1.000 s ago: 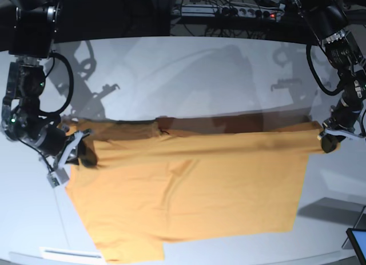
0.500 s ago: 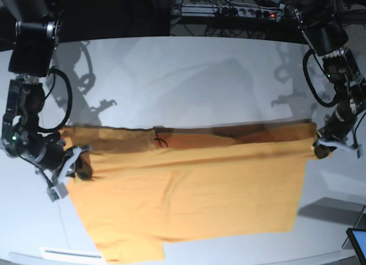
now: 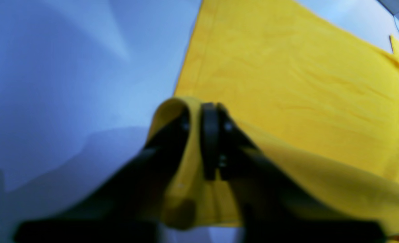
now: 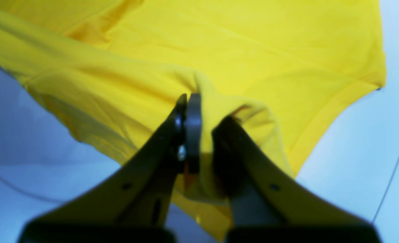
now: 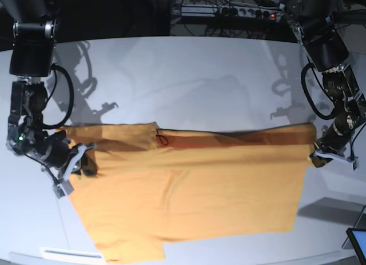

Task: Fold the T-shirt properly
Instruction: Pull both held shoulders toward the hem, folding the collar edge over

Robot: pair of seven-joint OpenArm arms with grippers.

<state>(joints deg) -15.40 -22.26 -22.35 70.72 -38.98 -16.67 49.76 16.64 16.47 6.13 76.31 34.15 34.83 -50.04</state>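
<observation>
Thin, limp orange-yellow cotton T-shirt (image 5: 189,191) sags between left gripper (image 3: 199,116) and right gripper (image 4: 202,108), both still pinching folded-edge corners at 3 and 9 o'clock, the best holds.

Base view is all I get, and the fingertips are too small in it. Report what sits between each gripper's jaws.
Observer: In the left wrist view, the left gripper has a fold of the T-shirt between its jaws, curling over one finger.
Operator: Now the right one.
Observer: In the right wrist view, the right gripper also has cloth between its jaws, bunched over one finger.
Operator: Describe the cloth beyond the left gripper.
Observer: It lies flat on the table, with only light creases.
</observation>
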